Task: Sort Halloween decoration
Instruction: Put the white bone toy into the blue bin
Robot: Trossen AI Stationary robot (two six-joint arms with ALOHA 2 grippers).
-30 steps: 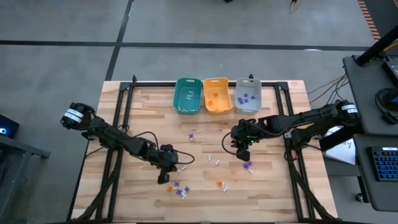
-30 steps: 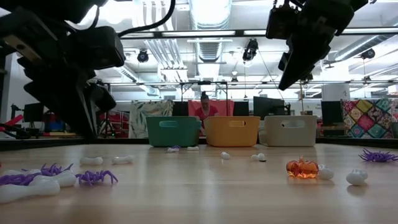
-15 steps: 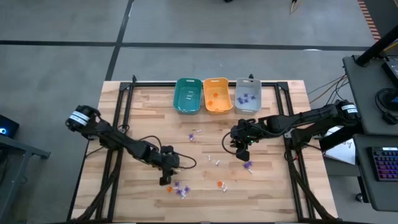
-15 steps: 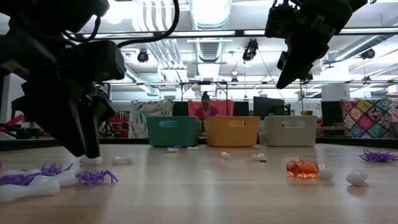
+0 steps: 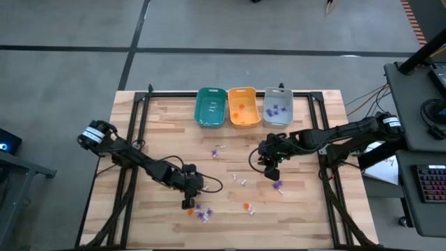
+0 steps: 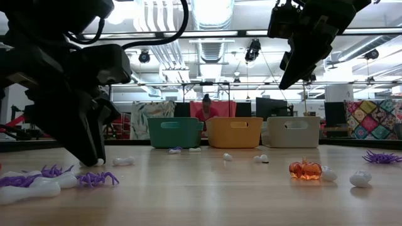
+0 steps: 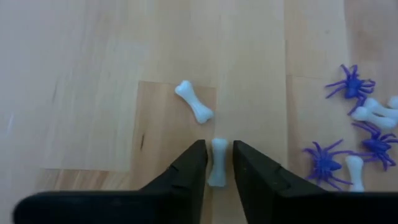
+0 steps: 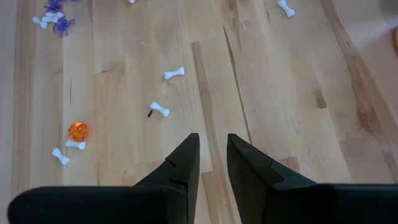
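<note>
The Halloween decoration lies scattered on the wooden table: white bones, purple spiders (image 5: 202, 211) and two orange pumpkins (image 5: 245, 206). My left gripper (image 7: 219, 149) is down at the table near its front left and open by a narrow gap. One white bone (image 7: 218, 163) lies flat on the wood, lengthwise between the two fingertips. A thin strip of wood shows on each side of it. A second bone (image 7: 194, 109) lies just beyond. My right gripper (image 5: 272, 173) hovers high over the table's middle right, slightly open, with nothing between its fingers (image 8: 213, 146).
Teal (image 5: 210, 107), orange (image 5: 243, 106) and grey (image 5: 277, 106) bins stand in a row at the far edge, each holding a few trinkets. Spiders and bones (image 7: 364, 134) cluster close beside my left gripper. A purple spider (image 5: 277, 185) lies below my right gripper.
My left gripper has come down to the table top and shifted a little toward the table's right edge. It now stands over the white bone that lay in front of it. My right gripper has kept still.
</note>
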